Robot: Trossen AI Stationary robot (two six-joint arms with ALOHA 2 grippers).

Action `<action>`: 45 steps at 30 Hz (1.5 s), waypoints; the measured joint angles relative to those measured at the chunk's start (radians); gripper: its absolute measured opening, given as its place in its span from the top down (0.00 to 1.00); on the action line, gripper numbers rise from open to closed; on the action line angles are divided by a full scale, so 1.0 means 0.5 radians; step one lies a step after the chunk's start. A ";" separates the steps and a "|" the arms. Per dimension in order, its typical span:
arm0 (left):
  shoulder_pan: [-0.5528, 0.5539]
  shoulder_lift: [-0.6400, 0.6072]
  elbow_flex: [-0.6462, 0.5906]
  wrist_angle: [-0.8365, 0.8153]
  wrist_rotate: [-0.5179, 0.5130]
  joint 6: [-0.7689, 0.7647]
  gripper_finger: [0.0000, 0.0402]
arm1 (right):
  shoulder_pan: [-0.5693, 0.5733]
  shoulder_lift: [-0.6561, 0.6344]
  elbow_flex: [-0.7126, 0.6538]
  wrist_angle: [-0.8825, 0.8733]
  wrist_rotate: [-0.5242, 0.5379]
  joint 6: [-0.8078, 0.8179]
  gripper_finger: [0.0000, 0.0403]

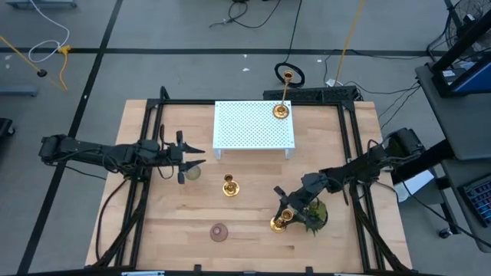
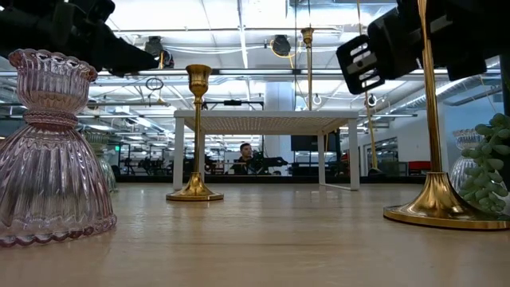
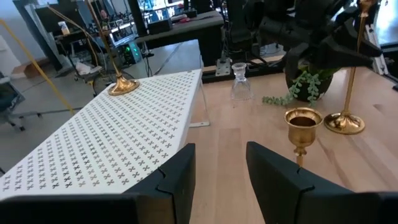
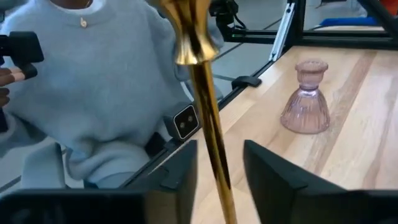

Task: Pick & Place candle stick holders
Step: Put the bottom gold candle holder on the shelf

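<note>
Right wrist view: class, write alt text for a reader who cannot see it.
A gold candlestick stem stands upright between the right gripper's two dark jaws, which flank it closely. A pink ribbed glass vase sits on the wooden table beyond, and a person in a light blue sweater sits by the table edge.

Open-plan robotics lab with a wooden test table

Around the wooden table (image 1: pixel 253 215) in its black metal frame (image 1: pixel 153 115): grey floor, loose cables (image 1: pixel 253 15), equipment carts, exposed ceiling ducts and strip lights beyond, a seated person (image 2: pixel 245 156) at workstations behind it.
</note>
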 joint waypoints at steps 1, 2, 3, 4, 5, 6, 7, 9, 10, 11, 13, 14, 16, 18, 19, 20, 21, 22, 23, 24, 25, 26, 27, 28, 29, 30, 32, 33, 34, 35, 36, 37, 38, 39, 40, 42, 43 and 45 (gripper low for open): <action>-0.001 0.000 0.000 -0.003 0.000 0.009 0.63 | -0.001 -0.001 0.000 0.001 0.000 -0.014 0.75; 0.000 -0.001 0.000 -0.002 0.000 0.015 0.63 | -0.006 -0.002 0.000 0.003 -0.001 -0.039 0.79; -0.001 0.000 0.000 -0.002 0.000 0.015 0.63 | -0.010 -0.002 0.000 0.002 0.000 -0.062 0.83; -0.001 0.000 0.000 -0.002 0.000 0.017 0.63 | -0.015 -0.001 0.000 0.001 0.000 -0.082 0.87; -0.001 0.000 0.000 -0.002 0.000 0.021 0.63 | -0.024 -0.001 0.000 0.001 -0.002 -0.096 0.91; -0.001 0.000 0.000 -0.002 0.000 0.025 0.63 | -0.033 -0.002 0.000 0.001 -0.001 -0.114 0.95; -0.001 0.000 0.000 -0.002 0.000 0.034 0.63 | -0.045 -0.002 0.000 0.004 0.003 -0.140 0.97; 0.000 0.000 0.000 -0.002 0.000 0.052 0.63 | -0.070 -0.002 0.002 0.014 0.007 -0.164 0.97; -0.001 -0.001 0.000 -0.002 0.000 0.061 0.63 | -0.084 -0.001 0.001 0.036 0.012 -0.165 0.97; -0.001 0.000 0.000 -0.002 0.000 0.066 0.63 | -0.100 0.001 0.001 0.072 0.013 -0.171 0.97; -0.001 0.000 0.000 -0.002 0.000 0.067 0.63 | -0.130 -0.001 0.001 0.173 0.055 -0.198 0.98; -0.001 -0.001 0.000 -0.002 0.000 0.068 0.63 | -0.143 -0.002 0.001 0.229 0.093 -0.232 0.98; -0.001 0.000 0.000 -0.002 0.000 0.069 0.63 | -0.170 -0.001 0.005 0.330 0.184 -0.311 0.98; -0.001 0.000 0.000 -0.001 0.000 0.069 0.63 | -0.195 0.002 0.057 0.396 0.301 -0.341 0.98; -0.001 0.000 0.000 -0.001 0.000 0.070 0.63 | -0.207 0.000 0.105 0.405 0.369 -0.348 0.98; -0.001 0.000 0.000 0.000 0.000 0.070 0.63 | -0.219 -0.002 0.157 0.406 0.432 -0.360 0.98; -0.001 -0.001 0.000 0.000 0.000 0.070 0.63 | -0.229 -0.003 0.212 0.397 0.481 -0.380 0.98; -0.001 -0.001 0.000 0.000 0.000 0.070 0.63 | -0.239 -0.002 0.270 0.383 0.527 -0.404 0.98; -0.001 0.000 0.000 0.003 0.000 0.070 0.63 | -0.250 0.000 0.329 0.366 0.573 -0.427 0.99; -0.001 0.000 0.000 0.008 0.000 0.070 0.63 | -0.262 0.000 0.391 0.336 0.628 -0.452 0.99; -0.001 -0.001 0.000 0.012 0.000 0.070 0.63 | -0.277 -0.001 0.458 0.292 0.700 -0.479 0.99; -0.001 -0.001 0.000 0.013 0.000 0.070 0.63 | -0.294 -0.002 0.526 0.231 0.771 -0.508 0.98; -0.001 -0.001 0.000 0.012 0.000 0.070 0.63 | -0.318 -0.004 0.592 0.161 0.840 -0.531 0.98; 0.000 0.000 0.000 0.011 0.000 0.069 0.63 | -0.346 -0.007 0.656 0.086 0.912 -0.539 0.98; -0.001 0.000 0.000 0.012 0.000 0.066 0.63 | -0.375 -0.013 0.720 0.005 0.979 -0.531 0.98; -0.001 0.000 0.000 0.012 0.000 0.063 0.63 | -0.408 -0.014 0.789 -0.074 1.033 -0.496 0.98; -0.001 0.000 0.000 0.011 0.001 0.060 0.63 | -0.486 -0.018 0.944 -0.256 1.070 -0.418 0.98; -0.001 0.000 0.000 0.012 0.001 0.060 0.63 | -0.528 -0.021 1.016 -0.360 1.071 -0.367 0.98; -0.001 0.000 0.000 0.012 0.001 0.060 0.63 | -0.568 -0.023 1.087 -0.460 1.069 -0.327 0.98; 0.000 -0.001 0.000 0.012 0.001 0.060 0.63 | -0.608 -0.022 1.153 -0.563 1.066 -0.302 0.98; 0.000 0.000 0.000 0.011 0.001 0.060 0.63 | -0.650 -0.020 1.214 -0.664 1.063 -0.296 0.98; 0.000 0.000 0.000 0.012 0.001 0.060 0.63 | -0.696 -0.020 1.271 -0.760 1.064 -0.297 0.98; 0.000 0.000 0.000 0.012 0.001 0.060 0.63 | -0.745 -0.019 1.325 -0.835 1.068 -0.294 0.98; 0.000 -0.001 0.000 0.012 0.001 0.060 0.63 | -0.793 -0.019 1.369 -0.894 1.096 -0.289 0.98; -0.001 -0.001 0.000 0.012 0.001 0.059 0.63 | -0.843 -0.020 1.397 -0.919 1.146 -0.288 0.98; 0.000 -0.001 0.000 0.012 0.001 0.059 0.63 | -0.935 -0.021 1.420 -0.919 1.275 -0.287 0.98; 0.000 0.000 0.000 0.012 0.001 0.059 0.63 | -0.979 -0.021 1.420 -0.918 1.352 -0.284 0.98; 0.000 0.000 0.000 0.012 0.001 0.051 0.63 | -1.063 -0.014 1.419 -0.929 1.459 -0.239 0.98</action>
